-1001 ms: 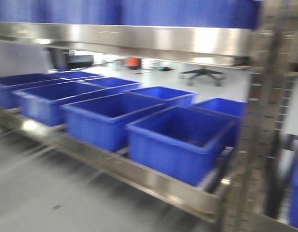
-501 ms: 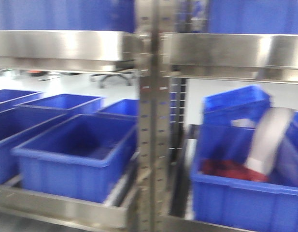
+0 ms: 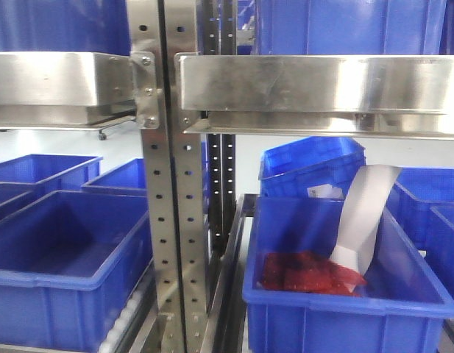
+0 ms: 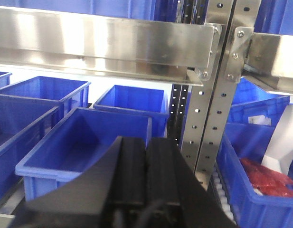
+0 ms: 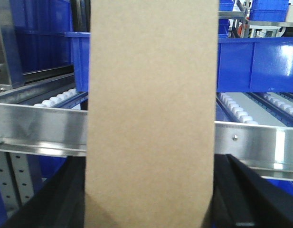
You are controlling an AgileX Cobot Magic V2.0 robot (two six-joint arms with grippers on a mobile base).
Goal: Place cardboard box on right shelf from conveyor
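The right shelf point(image 3: 315, 81) is a stainless-steel level bolted to perforated uprights point(image 3: 154, 220) and carries blue bins point(image 3: 337, 316). In the right wrist view the cardboard box point(image 5: 153, 95) stands upright just in front of the shelf's steel lip, clamped between the right gripper point(image 5: 151, 194) jaws. The left gripper point(image 4: 146, 145) jaws are pressed together and hold nothing. Judged status: pickup from the conveyor, which is out of view, is complete; setting down and release are not yet done. No legible writing shows; the box face is plain.

cardboard box point(image 5: 151, 114) upright before the right shelf point(image 5: 37, 126)
plain tan slab, its smooth face hiding the middle of the shiny steel lip.
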